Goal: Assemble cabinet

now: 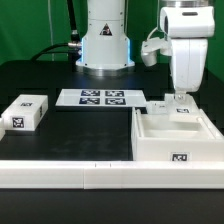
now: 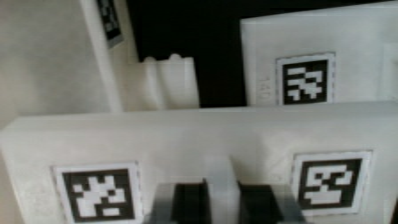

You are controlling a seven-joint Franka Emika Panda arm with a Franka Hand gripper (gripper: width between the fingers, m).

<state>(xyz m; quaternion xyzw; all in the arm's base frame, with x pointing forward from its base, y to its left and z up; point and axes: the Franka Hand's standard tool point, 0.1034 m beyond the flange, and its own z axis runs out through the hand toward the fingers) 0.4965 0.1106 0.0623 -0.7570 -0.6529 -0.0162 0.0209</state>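
The cabinet (image 1: 160,146), a large white open box with a tag on its front, stands at the exterior view's right. My gripper (image 1: 180,97) comes straight down onto a white tagged panel (image 1: 168,106) at the box's far wall. In the wrist view the gripper (image 2: 222,205) has its two dark fingers (image 2: 185,205) close together, with a thin white edge of this two-tag panel (image 2: 196,145) between them. Beyond it a second white face with one tag (image 2: 338,50) and a ridged white piece (image 2: 169,80) show. What lies under the panel is hidden.
A small white block (image 1: 25,113) with two tags lies at the exterior view's left. The marker board (image 1: 100,98) lies in front of the robot base (image 1: 105,45). A long white rail (image 1: 70,173) runs along the front edge.
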